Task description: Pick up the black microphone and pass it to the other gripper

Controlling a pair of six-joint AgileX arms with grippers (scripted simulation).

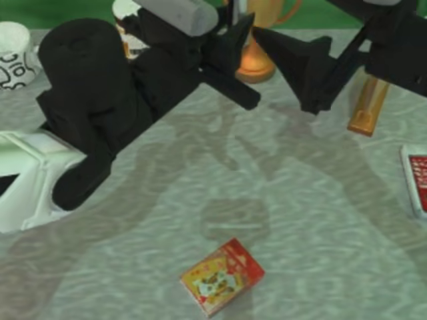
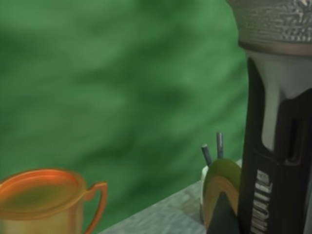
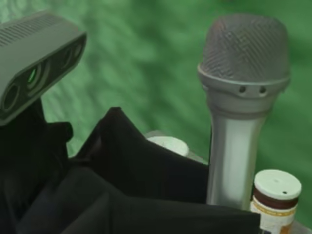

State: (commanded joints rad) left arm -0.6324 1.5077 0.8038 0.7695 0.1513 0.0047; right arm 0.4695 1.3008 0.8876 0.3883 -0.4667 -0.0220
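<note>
The black microphone (image 3: 243,97) stands upright above the far middle of the table, with its grey mesh head on top and a silver neck below. In the left wrist view its black lettered handle (image 2: 273,190) runs close along the edge. My left gripper (image 1: 233,39) is shut on the handle, and its black fingers (image 3: 146,170) show under the neck in the right wrist view. The other gripper, my right one (image 1: 283,67), hangs just to the right of the microphone. Its wedge fingers are spread open with nothing between them. In the top view the microphone is mostly hidden.
A gold trophy (image 1: 257,59) stands behind the grippers. An orange-brown block (image 1: 367,107) lies at the back right, and a red card box (image 1: 222,275) lies near the front. A white mug (image 1: 15,57), a white-capped bottle (image 3: 275,200) and a red-and-white item (image 1: 417,177) sit around the edges.
</note>
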